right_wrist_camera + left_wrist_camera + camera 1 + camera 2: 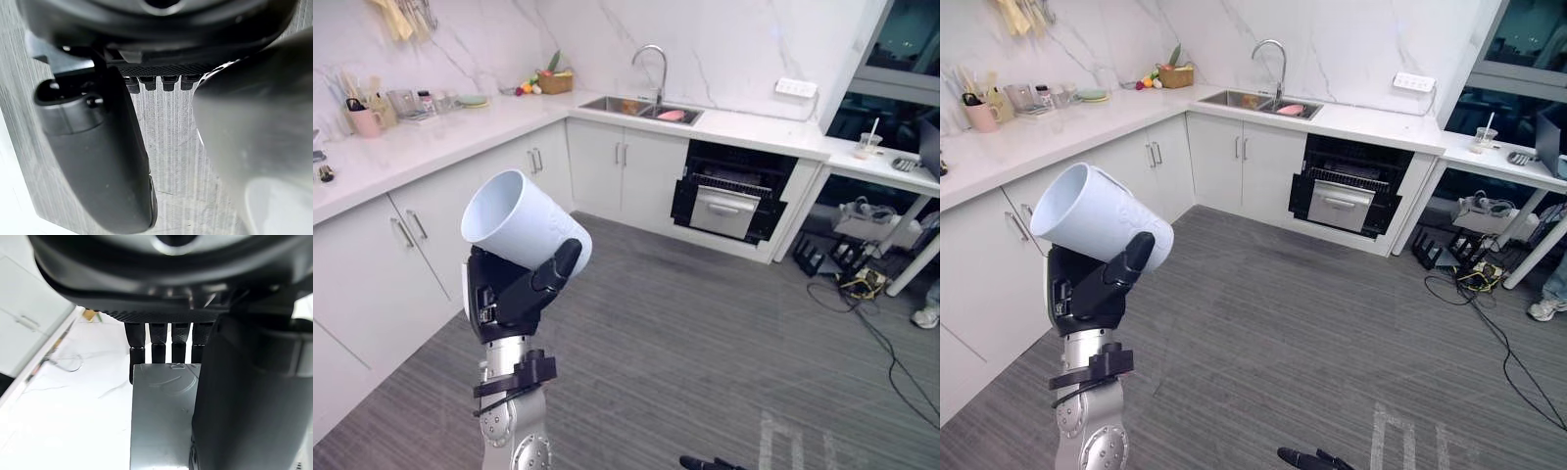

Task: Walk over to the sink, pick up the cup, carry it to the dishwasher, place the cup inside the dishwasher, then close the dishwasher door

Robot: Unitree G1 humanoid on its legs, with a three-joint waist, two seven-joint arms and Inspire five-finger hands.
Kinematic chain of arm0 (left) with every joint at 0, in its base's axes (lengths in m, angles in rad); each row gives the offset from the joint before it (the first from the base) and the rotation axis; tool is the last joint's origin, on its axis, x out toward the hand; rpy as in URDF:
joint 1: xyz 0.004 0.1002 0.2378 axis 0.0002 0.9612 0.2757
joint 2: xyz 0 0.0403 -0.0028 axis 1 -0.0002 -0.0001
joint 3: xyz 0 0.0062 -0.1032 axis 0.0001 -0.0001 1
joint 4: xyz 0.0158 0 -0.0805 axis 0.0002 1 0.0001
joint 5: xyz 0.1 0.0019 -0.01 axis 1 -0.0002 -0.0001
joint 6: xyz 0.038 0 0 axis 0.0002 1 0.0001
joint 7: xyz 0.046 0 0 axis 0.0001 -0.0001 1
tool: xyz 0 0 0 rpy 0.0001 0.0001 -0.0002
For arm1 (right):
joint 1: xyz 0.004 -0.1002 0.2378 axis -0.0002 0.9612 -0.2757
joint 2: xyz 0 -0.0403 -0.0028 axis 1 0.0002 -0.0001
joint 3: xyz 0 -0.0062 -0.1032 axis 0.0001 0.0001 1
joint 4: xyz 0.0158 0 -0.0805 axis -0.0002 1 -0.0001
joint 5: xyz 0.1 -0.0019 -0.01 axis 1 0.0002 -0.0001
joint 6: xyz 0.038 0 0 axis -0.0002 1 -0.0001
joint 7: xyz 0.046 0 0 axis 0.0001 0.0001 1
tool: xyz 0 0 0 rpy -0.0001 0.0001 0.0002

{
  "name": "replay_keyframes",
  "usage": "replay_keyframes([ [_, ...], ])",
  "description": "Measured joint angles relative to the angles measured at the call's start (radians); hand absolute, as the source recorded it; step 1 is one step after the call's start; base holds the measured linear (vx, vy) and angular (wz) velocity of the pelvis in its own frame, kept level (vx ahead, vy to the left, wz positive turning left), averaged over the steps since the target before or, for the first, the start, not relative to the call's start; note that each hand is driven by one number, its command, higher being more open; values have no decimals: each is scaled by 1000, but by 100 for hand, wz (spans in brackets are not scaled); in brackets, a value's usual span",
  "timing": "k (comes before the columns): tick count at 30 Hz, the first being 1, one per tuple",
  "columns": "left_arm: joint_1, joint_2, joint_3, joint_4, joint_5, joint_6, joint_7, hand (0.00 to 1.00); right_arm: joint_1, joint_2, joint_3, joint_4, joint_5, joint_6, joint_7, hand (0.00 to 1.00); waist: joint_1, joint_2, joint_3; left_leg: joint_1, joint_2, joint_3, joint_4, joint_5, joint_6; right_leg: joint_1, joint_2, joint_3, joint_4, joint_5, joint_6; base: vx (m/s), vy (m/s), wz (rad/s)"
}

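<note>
The left hand (514, 294) has its fingers and thumb wrapped round the white cup (514, 225), held high and tilted, likely to keep it secure in transit. The open dishwasher (729, 196) stands well apart, beside the sink (641, 108). The right hand (1312, 458) hangs low, open and empty.

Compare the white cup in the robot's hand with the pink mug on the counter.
The white cup is tilted, gripped in the left hand; the pink mug stands upright on the counter. The white cup looks empty; the pink mug holds utensils. Both are open-topped vessels.
</note>
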State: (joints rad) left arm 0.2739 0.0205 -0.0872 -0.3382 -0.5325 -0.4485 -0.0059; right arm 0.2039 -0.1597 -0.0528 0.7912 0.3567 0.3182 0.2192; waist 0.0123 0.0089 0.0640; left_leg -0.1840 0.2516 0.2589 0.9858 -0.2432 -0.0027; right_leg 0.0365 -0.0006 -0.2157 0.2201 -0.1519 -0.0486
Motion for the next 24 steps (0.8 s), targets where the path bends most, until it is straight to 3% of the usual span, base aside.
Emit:
replay_keyframes([
  [1, 4, 0, 7, 1, -1, 5, -15, 0, -7, -5, -1, 8, 0, 2, 5, 100, 3, -4, 2, -29, -4, -1, -56, -31, -13, 1, -11, 9, -4, 0, 0, 111, 123, -8],
  [3, 4, -1, 40, 9, 0, 14, -43, 0, -38, -19, -2, 48, -1, 5, 22, 100, 6, -9, 21, -30, -48, -4, -283, -34, -28, 21, -39, 37, -29, -1, 2, 123, 166, -12],
  [5, 7, -11, 80, 36, 1, 36, -48, 0, -69, -42, -8, 106, -7, 5, 35, 100, 21, -3, 34, -30, -116, -59, -651, 70, -64, 69, -85, 79, -120, -2, 4, 152, 239, -26],
  [6, 12, -20, 88, 43, 1, 39, -47, 0, -73, -48, -12, 121, -6, 5, 42, 100, 28, 10, 34, -28, -113, -92, -708, 85, -86, 92, -77, 102, -162, -2, 11, 206, 233, -53],
  [7, 17, -50, 99, 56, 0, 32, -46, 0, -82, -66, -11, 137, -6, -5, 53, 100, 54, 79, 41, -44, -53, -114, -706, 135, -148, 102, -7, 179, -79, -36, 63, 236, 164, -36],
  [8, 13, -44, 101, 71, -1, 31, -46, 0, -82, -60, -18, 144, -7, -16, 53, 100, 56, 72, 50, -54, -60, -112, -666, 148, -144, 98, -2, 202, 2, -55, 64, 399, 146, -23],
  [9, 23, -15, 111, 92, -12, 30, -46, 0, -83, -35, -20, 161, -8, -22, 59, 100, 55, 14, 50, -75, -111, -82, -582, 134, -127, 126, -55, 215, 11, -142, 70, 485, 168, 21],
  [10, 43, -24, 102, 131, -29, 41, -47, 0, -79, -33, -44, 182, -12, -26, 59, 100, 49, 14, 45, -88, -122, -69, -523, 125, -85, 143, -78, 207, 21, -175, 65, 460, 203, 14],
  [12, 61, -13, 100, 150, -38, 53, -62, 0, -72, -36, -50, 205, -37, -27, 56, 100, 55, -9, -1, -77, -206, -40, -537, 103, 4, 140, -151, 215, 51, -200, 98, 378, 273, 3],
  [14, 37, 7, 103, 150, -45, 63, -67, 0, -78, -32, -74, 197, -37, -42, 57, 100, 49, -11, -1, -56, -237, -21, -530, 76, 52, 79, -177, 222, 246, -194, 131, 410, 226, -6],
  [15, 16, 22, 98, 144, -44, 79, -75, 0, -79, -29, -87, 199, -33, -47, 57, 100, 48, -18, -3, 5, -259, 1, -529, 43, 70, 46, -213, 224, 392, -151, 205, 455, 238, -21],
  [16, 7, 25, 97, 135, -44, 86, -81, 0, -79, -26, -96, 198, -33, -49, 57, 100, 48, -21, -1, 36, -269, 9, -537, 27, 70, 31, -230, 223, 463, -124, 229, 517, 273, -38],
  [17, 1, 32, 95, 112, -43, 97, -83, 0, -80, -23, -100, 193, -32, -63, 57, 100, 43, -30, 3, 90, -286, 21, -568, 3, 71, -11, -256, 218, 575, -53, 223, 328, 160, -38],
  [18, 0, 45, 81, 96, -37, 96, -83, 0, -76, -21, -99, 176, -23, -76, 58, 100, 34, -27, 1, 149, -298, 32, -621, -3, 77, -65, -268, 221, 691, 14, 192, 384, 180, -46],
  [19, -1, 59, 56, 80, -13, 95, -82, 0, -74, -18, -99, 146, -24, -86, 65, 100, 19, -26, 0, 222, -300, 36, -696, 3, 68, -134, -252, 211, 797, 8, 169, 364, 159, -38],
  [21, -24, 86, 6, 64, 26, 92, -80, 0, -72, -3, -97, 97, -24, -93, 77, 100, -11, -20, -3, 312, -298, 25, -802, 22, 39, -233, -205, 155, 828, -42, 115, 442, 149, -17],
  [24, -86, 82, -60, 67, 43, 97, -83, 0, -51, 26, -100, 3, -23, -104, 84, 100, -49, -17, 1, 407, -283, 15, -864, 23, 31, -355, -139, 45, 632, -98, 89, 462, 31, 9],
])
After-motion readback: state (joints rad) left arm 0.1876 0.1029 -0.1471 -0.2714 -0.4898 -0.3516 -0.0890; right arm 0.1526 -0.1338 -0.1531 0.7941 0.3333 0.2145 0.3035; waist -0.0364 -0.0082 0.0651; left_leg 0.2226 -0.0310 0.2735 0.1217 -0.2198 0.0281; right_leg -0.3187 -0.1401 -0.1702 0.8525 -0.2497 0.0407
